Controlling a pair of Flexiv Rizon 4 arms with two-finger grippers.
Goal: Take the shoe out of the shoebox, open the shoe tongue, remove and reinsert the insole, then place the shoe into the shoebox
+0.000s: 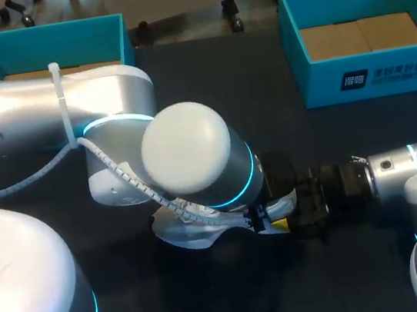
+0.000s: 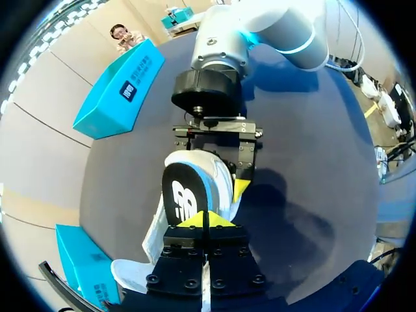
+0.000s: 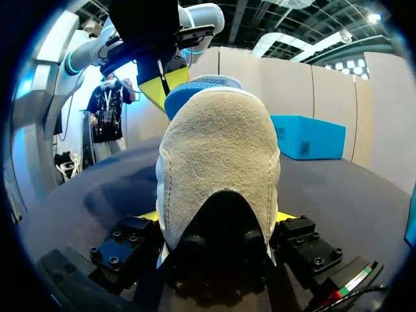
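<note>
**2-arm hold on shoe (image 3: 218, 149), insole (image 2: 185, 195) partly out**

Your right gripper (image 3: 218, 216) clamps the heel from both sides, likely to anchor the shoe at the table's (image 1: 206, 86) near middle. Left gripper (image 2: 203, 220) is pinched tight on the insole's end, so it can slide without dragging the shoe. Left shoebox (image 1: 44, 39) and right shoebox (image 1: 384, 77) sit far back, well apart.

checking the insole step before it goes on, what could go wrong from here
1. The left gripper pinches the insole by its edge only, so it may slip free.
2. The right gripper clamps the shoe by its heel alone; a pull could tip or drag it.
3. Both grippers sit close and could collide.
</note>
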